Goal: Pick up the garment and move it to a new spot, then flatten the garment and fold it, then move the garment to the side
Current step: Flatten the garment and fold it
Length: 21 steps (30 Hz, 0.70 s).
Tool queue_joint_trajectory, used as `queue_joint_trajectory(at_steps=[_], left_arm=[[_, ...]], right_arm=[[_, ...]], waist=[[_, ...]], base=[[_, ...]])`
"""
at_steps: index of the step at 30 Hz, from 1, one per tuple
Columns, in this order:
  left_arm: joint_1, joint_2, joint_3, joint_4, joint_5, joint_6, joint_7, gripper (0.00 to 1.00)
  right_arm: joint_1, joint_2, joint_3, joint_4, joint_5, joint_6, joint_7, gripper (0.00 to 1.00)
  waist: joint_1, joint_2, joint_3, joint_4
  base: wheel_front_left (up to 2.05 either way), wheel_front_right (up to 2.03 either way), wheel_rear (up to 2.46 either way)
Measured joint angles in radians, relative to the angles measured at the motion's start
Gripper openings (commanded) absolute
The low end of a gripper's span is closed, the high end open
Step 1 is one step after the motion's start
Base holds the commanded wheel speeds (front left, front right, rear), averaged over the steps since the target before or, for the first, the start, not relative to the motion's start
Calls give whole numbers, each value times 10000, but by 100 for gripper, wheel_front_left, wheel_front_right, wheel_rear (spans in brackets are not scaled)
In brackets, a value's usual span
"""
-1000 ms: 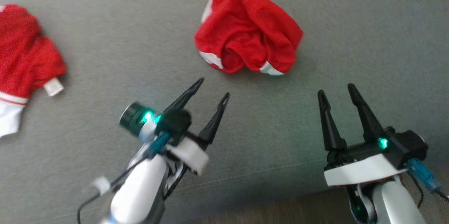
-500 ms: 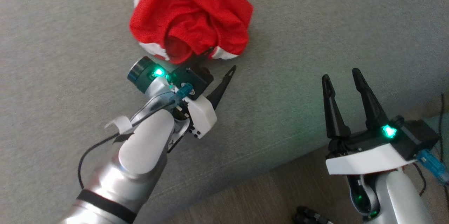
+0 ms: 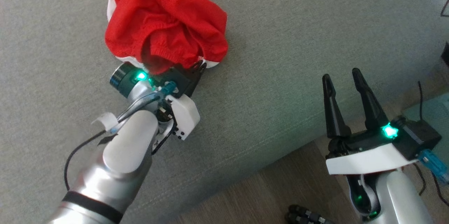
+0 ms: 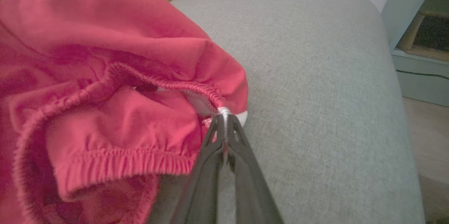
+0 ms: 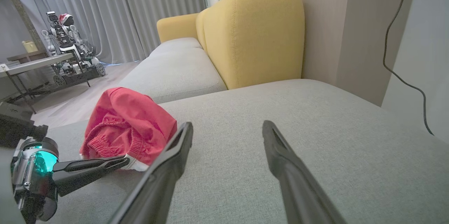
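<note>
The garment is a crumpled red piece with white trim and an elastic hem, lying on the grey sofa cushion. My left gripper reaches to its near edge, and the left wrist view shows that left gripper shut on the garment at its white-trimmed hem. In the right wrist view the garment bunches to the left, the left gripper pinching its lower edge. My right gripper stands open and empty over the cushion's front edge, well to the garment's right; its own view shows the right gripper spread wide.
Wooden floor lies below the cushion's front edge. A yellow backrest rises behind the seat. A pale cabinet and a hanging black cable stand at the sofa's end. Another robot is parked by the curtains.
The head camera has shifted. My left gripper reached forward to the garment's near edge and closed on its hem. The right gripper stayed open.
</note>
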Motion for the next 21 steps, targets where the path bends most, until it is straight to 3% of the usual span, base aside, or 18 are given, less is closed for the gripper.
queue_joint_trajectory(at_steps=[3, 8, 14, 17, 21], left_arm=[[15, 4, 35, -25, -554, -8, -127, 0], [-230, -203, -602, -1097, -2859, -10, 61, 0], [-2209, 403, -286, -3014, -4707, -71, 826, 0], [-2673, 579, 174, -3758, -5039, -17, 1145, 0], [-2374, 828, 430, -4527, -5120, 556, 1678, 0]], right_arm=[[3, 0, 8, 2, 15, 0, 0, 100], [22, 0, 88, 25, 84, 0, 0, 100], [46, 0, 176, 75, 88, 0, 0, 100], [139, -2, 115, 73, 117, 0, 0, 100], [491, -2, 2, 77, 173, 0, 0, 100]], waist=[[0, 0, -163, -51], [0, 0, -543, -15], [0, 0, -1120, 23], [0, 0, -1393, 52], [-1, 1, -1626, 269]], base=[[0, 0, 0], [0, 0, 0], [0, 0, 0], [0, 0, 0], [0, 0, 0]])
